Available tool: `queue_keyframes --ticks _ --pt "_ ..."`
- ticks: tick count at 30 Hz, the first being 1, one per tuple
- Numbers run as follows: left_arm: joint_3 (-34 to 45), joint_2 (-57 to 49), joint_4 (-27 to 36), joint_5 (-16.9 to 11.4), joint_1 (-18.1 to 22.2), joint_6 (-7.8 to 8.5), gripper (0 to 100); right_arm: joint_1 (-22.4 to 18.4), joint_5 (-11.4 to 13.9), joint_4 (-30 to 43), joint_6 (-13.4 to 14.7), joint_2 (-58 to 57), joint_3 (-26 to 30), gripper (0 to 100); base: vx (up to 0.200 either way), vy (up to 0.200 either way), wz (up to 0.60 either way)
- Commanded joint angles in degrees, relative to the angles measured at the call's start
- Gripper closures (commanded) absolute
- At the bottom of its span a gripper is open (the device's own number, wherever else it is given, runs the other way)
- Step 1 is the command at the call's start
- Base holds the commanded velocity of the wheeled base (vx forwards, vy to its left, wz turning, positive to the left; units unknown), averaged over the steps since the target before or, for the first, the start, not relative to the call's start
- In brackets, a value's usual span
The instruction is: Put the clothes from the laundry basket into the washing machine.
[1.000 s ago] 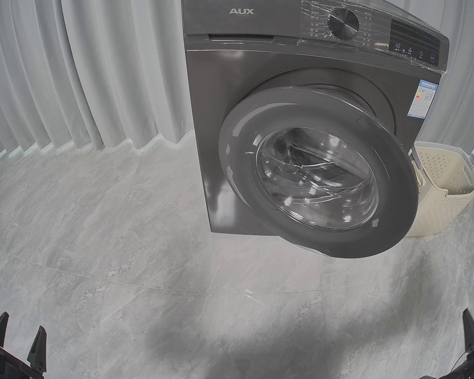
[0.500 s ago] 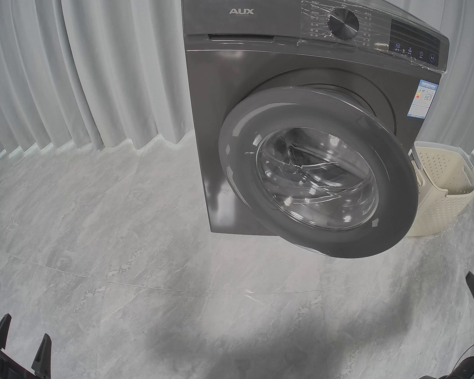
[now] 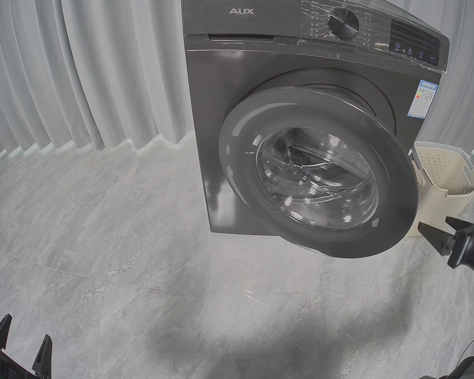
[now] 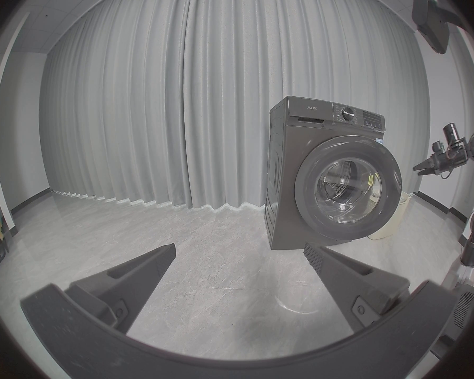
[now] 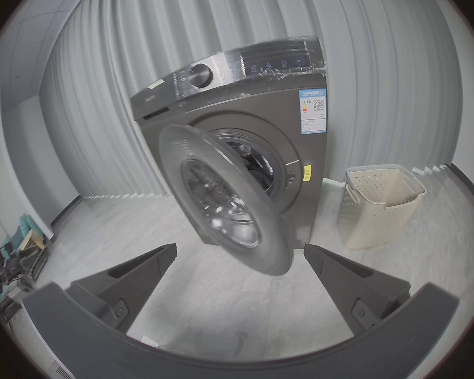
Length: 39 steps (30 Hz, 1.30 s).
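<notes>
No clothes show in the laundry basket (image 5: 368,222). This cream, perforated tub stands on the floor (image 3: 116,227) just beside the washing machine (image 3: 231,106), on its right, and only bare inner walls show above its rim; its bottom is hidden. Past the porthole, something dark lies in the drum (image 5: 258,161). It may be a garment already loaded, but I cannot tell.

The machine's door (image 3: 237,148) stands swung out, hinged on the left, so the opening is reachable only from the right, between the door's free edge and the basket.

The right gripper (image 3: 433,222) hangs in the air just off that free edge and in front of the basket, touching neither. Its two fingers are spread wide with nothing between them. The left gripper (image 3: 25,326) sits low and well away from the machine, also spread wide and empty.

I judge this to be a fetching step: an empty right gripper placed to go for the basket. The next move calls for turning the fingers downward, sinking them past the basket's rim and checking its bottom for cloth. Anything lifted must then be carried round the door's edge and pushed well into the drum. If the basket is empty, the loading is done.
</notes>
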Motion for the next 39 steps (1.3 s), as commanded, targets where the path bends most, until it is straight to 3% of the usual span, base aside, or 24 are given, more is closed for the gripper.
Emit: queue_keyframes --ticks 1,4,5,9,17,24,27,32,39 --pt "1.01 -0.63 0.02 -0.04 -0.04 -0.08 0 -5.32 -2.45 -9.82 0.21 17.45 -2.96 0 0.0 0.0 0.0" --pt "1.01 -0.63 0.02 -0.04 -0.04 0.01 0 -5.76 -2.8 -11.23 0.21 18.51 -3.05 0 0.0 0.0 0.0" --pt "1.01 -0.63 -0.07 -0.04 -0.04 0.01 0 -6.64 -4.82 -15.98 0.13 23.25 -3.4 0 0.0 0.0 0.0" --pt "1.01 -0.63 0.02 -0.04 -0.04 -0.17 0 -9.19 -6.14 -20.37 0.04 26.77 -3.67 0 0.0 0.0 0.0" --pt "1.01 -0.63 -0.07 -0.04 -0.04 0.01 0 -16.13 -6.05 -24.24 -0.31 27.03 -4.28 0 0.0 -0.15 0.0" --pt "0.92 -0.63 -0.07 -0.13 -0.04 0.09 0 -15.87 -4.47 -24.33 -0.93 23.87 0.11 0 0.0 -0.2 0.0" --pt "1.01 -0.63 -0.07 -0.13 -0.04 0.09 0 -14.29 -0.34 -24.33 -2.25 21.14 5.39 0 0.0 -0.2 0.0" --pt "1.01 -0.63 0.02 -0.13 -0.04 0.27 0 -5.76 4.85 -24.24 -1.98 16.93 10.57 0 0.0 -0.08 0.0" --pt "1.01 -0.63 0.02 -0.13 -0.04 0.18 0 5.93 6.34 -24.5 -1.37 15.78 13.21 0 0.029 0.0 0.0"
